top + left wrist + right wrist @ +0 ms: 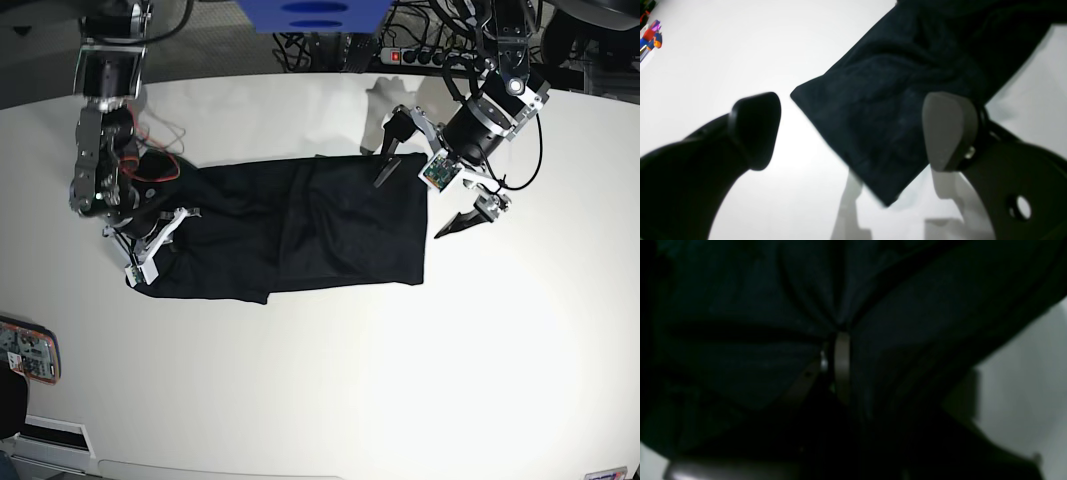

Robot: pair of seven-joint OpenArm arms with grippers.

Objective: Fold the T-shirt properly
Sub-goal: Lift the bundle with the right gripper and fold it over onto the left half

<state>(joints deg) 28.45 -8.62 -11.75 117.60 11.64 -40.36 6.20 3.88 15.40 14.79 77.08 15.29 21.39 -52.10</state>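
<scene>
Lying folded, T-shirt point(300, 228) (edges clear), table point(400, 380)

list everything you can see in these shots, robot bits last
T-shirt: one, black, lying partly folded across the middle of the table
table: one, white, under everything
power strip: one, black with a red switch, behind the table's far edge
blue object: one, blue, top centre beyond the table
small colourful item: one, orange-edged, table's near edge on the base view's left
right gripper: one, black with white parts, shut on the T-shirt at its end on the base view's left
left gripper: one, black, jaws wide open above the T-shirt's other end, holding nothing
</scene>
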